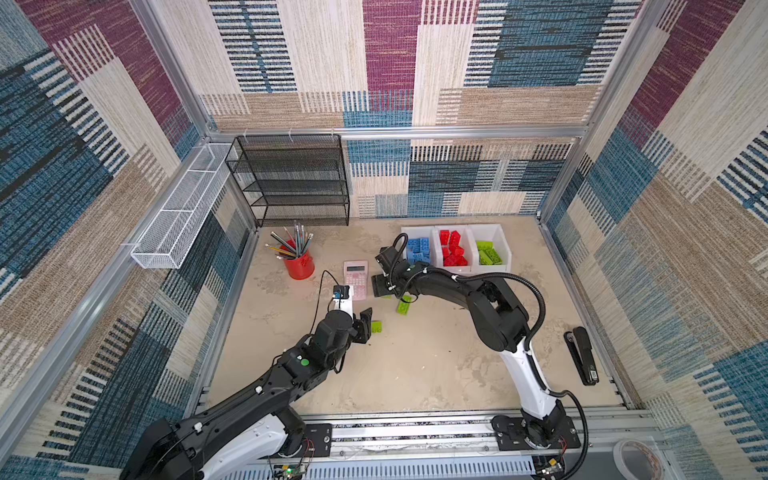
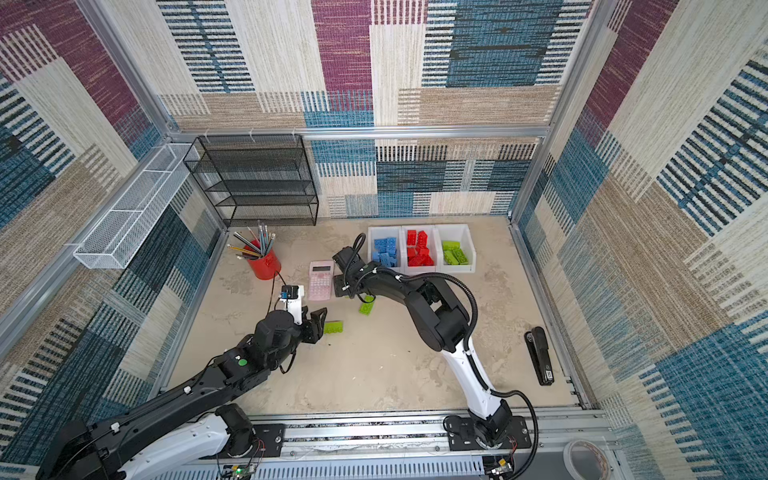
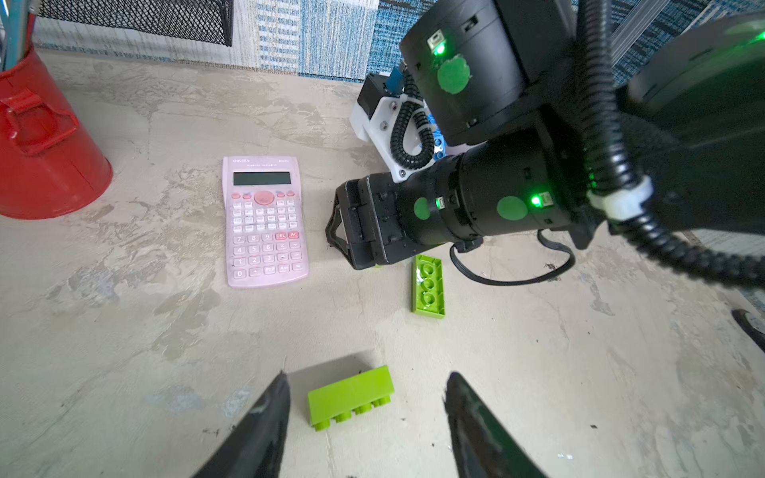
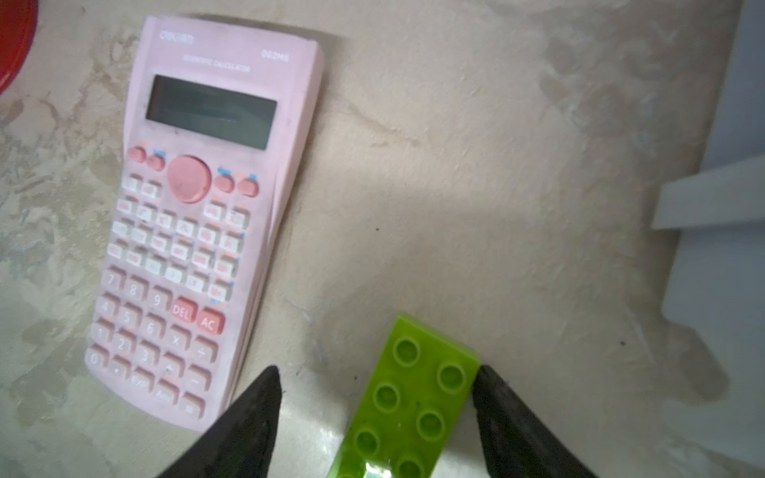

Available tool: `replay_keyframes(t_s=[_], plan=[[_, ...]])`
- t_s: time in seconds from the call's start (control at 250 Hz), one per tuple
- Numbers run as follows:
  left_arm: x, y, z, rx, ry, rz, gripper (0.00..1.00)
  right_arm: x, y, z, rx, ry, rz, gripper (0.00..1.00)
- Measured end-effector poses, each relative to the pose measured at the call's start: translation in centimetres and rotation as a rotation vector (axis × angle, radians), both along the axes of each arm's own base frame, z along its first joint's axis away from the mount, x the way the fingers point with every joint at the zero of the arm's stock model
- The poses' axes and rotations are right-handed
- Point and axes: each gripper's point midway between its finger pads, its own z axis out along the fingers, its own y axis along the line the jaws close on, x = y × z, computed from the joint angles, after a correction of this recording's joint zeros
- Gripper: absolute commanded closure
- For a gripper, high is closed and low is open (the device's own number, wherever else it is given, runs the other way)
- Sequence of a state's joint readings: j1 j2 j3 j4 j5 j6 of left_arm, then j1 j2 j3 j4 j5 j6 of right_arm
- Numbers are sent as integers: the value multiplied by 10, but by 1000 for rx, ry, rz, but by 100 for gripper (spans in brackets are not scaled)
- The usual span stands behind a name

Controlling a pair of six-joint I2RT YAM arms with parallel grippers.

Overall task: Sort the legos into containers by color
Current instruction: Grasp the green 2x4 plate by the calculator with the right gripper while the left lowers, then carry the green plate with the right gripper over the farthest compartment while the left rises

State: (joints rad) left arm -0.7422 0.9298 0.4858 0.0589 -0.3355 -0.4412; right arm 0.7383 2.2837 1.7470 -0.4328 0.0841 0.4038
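Green lego (image 4: pixel 418 401) sits between right end effector's (image 4: pixel 376 370) parted jaws; left end effector (image 3: pixel 368 375) likewise straddles another lego (image 3: pixel 351 397).

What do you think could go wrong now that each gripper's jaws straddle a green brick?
The right gripper is off-centre: one jaw touches its studs-up lego, the other stands clear, so closing may twist it toward the calculator. The left gripper straddles a side-lying lego, which could tip or slip.
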Motion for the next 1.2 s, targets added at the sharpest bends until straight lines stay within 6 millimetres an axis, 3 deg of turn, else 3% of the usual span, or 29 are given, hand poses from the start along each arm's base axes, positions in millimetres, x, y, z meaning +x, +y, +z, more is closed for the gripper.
replay_keyframes(t_s=[0.252, 0.408, 0.736, 0.924, 1.02, 1.2], plan=[[0, 0, -1, 0, 0, 0, 39, -5, -11, -5, -66, -19, -3, 37], [0, 0, -1, 0, 0, 1, 39, -11, -23, -7, -98, -22, -10, 48], [1, -1, -8, 17, 18, 0, 39, -13, -27, -7, -103, -33, -10, 73], [3, -3, -5, 15, 16, 0, 39, -15, -26, -4, -93, -29, 0, 77], [5, -4, -2, 14, 15, 0, 39, -17, -27, 4, -83, -30, 3, 77], [10, -10, 9, 8, 11, -2, 39, -12, -35, 39, -10, -65, -6, 77]])
